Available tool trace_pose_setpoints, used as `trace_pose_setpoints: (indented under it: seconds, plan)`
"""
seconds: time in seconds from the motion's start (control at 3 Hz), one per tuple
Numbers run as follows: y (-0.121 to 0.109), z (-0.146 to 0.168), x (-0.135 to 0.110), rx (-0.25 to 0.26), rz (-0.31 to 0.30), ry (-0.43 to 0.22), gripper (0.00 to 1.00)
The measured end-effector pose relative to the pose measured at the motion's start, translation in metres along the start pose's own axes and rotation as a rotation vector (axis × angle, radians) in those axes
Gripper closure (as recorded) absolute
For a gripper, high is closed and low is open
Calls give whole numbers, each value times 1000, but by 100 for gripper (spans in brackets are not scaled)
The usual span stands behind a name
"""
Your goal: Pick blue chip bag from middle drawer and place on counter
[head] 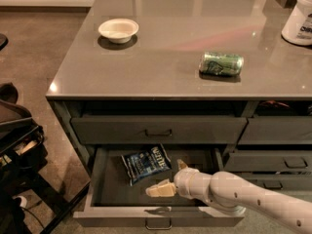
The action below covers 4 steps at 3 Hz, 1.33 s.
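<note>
Counter (161, 67) filled most of the view: glossy grey-brown slab on a dark-grey cabinet, brown floor (34, 52) to its left. Dark gear (14, 130) sat at the left edge, couldn't tell what it was. Top drawer (158, 129) under the slab was shut. Below it the middle drawer (109, 191) was pulled out, dark shallow interior exposed, thin bar handle (158, 224) on its front. Narrower drawers (273, 162) in the right column were closed. White arm (253, 204) came in from the lower right, crossed the front right corner of the open drawer and reached inside. White container (300, 21) stood at the counter's far right edge, partly cut off. Pale bowl (118, 30) sat upright toward the counter's far left. Green can (221, 63) lay on its side right of centre, well apart from the bowl. Blue chip bag (145, 164) lay flat on the drawer floor, rear half, roughly centre, rotated a bit. Gripper (165, 178) was inside the drawer just beside the bag's right front corner, fingers spread: one tan finger (158, 190) pointed left in front of the bag, the other tip (181, 164) at the bag's right. Nothing was pinched. Contact with the bag: couldn't tell.
</note>
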State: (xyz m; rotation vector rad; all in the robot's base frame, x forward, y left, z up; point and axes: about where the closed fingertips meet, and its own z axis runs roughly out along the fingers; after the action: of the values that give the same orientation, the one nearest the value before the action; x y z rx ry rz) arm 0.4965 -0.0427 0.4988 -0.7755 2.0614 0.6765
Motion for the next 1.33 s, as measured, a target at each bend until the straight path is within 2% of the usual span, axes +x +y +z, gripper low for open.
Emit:
trace_pose_setpoints:
  seconds: [0.33, 0.67, 1.33]
  plan:
    - [1, 6, 9, -4, 22, -1, 0]
    - [-6, 22, 11, 16, 24, -6, 0]
    - [-29, 99, -2, 24, -22, -69, 0]
